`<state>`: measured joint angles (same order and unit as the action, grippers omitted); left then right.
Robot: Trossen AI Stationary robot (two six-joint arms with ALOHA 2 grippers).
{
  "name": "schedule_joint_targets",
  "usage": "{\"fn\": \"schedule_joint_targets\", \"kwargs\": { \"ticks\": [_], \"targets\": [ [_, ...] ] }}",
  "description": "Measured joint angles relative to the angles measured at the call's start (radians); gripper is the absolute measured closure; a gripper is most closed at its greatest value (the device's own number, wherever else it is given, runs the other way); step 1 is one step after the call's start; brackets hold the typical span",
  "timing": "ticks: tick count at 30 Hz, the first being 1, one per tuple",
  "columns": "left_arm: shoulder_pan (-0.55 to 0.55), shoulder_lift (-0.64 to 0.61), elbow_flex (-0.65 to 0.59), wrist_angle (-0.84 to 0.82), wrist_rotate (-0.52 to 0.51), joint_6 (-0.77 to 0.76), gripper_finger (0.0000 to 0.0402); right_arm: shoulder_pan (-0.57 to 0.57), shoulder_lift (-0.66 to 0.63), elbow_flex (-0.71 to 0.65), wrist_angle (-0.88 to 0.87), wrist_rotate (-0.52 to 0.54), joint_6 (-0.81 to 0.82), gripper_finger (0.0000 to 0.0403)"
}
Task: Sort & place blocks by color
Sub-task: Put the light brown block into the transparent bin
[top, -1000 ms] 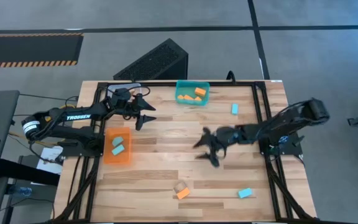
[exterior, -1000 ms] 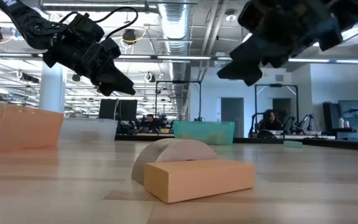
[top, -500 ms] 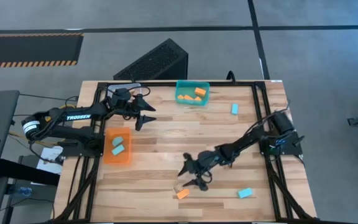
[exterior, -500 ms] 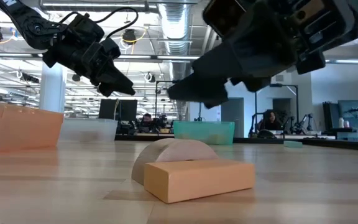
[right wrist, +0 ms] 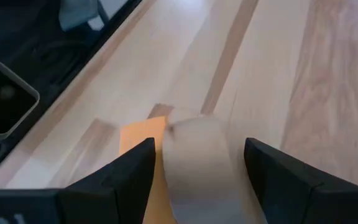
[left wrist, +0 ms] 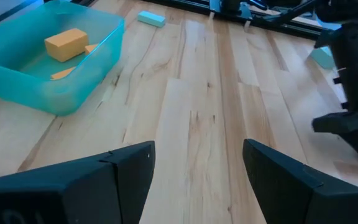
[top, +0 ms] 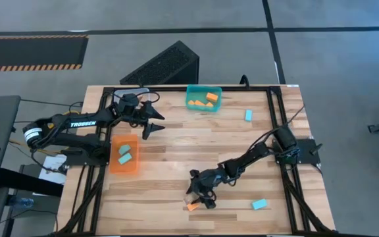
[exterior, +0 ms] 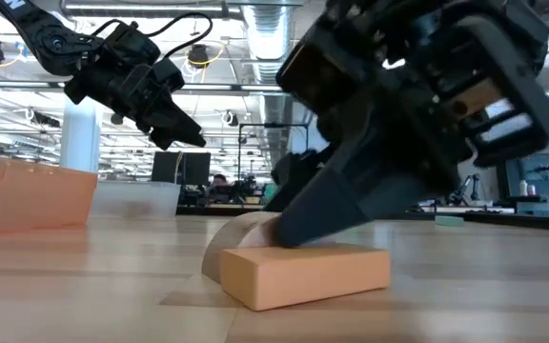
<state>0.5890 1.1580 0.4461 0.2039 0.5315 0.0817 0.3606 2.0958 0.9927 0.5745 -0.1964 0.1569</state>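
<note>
Two blocks, orange [right wrist: 140, 144] and tan [right wrist: 197, 158], between right hand [right wrist: 194, 168] fingers.

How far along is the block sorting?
Done: two teal blocks lie in the orange plastic bin, orange blocks in the teal plastic bin.

In hand: open right gripper straddles the tan half-round block beside the orange rectangular block.

Left: two loose teal blocks. Open left gripper waits.

The right gripper [top: 200, 199] has moved from the middle of the table toward the near edge and has come down low. Its open fingers [right wrist: 107, 180] now stand on both sides of the tan half-round block [right wrist: 199, 158], which lies touching the orange block [exterior: 305, 273]. The right arm is now stretched out toward the near left.
</note>
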Motion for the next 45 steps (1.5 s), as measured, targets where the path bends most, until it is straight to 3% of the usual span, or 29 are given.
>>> {"fn": "schedule_joint_targets", "kwargs": {
  "ticks": [9,18,27,34,37,45],
  "targets": [
    [0.000,0.000,0.000,-0.014,0.005,0.020,0.0173,-0.003,0.016,0.014,-0.019,0.047,0.025,0.0143],
    [0.000,0.000,0.000,-0.014,0.005,0.031,0.0173,-0.031,-0.003,0.014,-0.049,0.030,-0.029,0.0283],
    [-0.007,0.000,0.000,-0.013,0.004,0.022,0.0173,-0.124,-0.194,0.010,-0.345,0.024,-0.189,0.0282],
    [-0.018,0.000,0.000,-0.014,0.003,0.010,0.0173,-0.299,-0.386,0.010,-0.590,0.235,-0.333,0.0282],
    [-0.029,0.000,0.000,-0.014,0.004,0.011,0.0173,-0.417,-0.428,0.011,-0.594,0.299,-0.343,0.0282],
    [-0.033,0.000,0.000,-0.018,0.003,0.011,0.0173,-0.734,-0.438,0.011,-0.470,0.310,-0.324,0.0275]
  ]
}}
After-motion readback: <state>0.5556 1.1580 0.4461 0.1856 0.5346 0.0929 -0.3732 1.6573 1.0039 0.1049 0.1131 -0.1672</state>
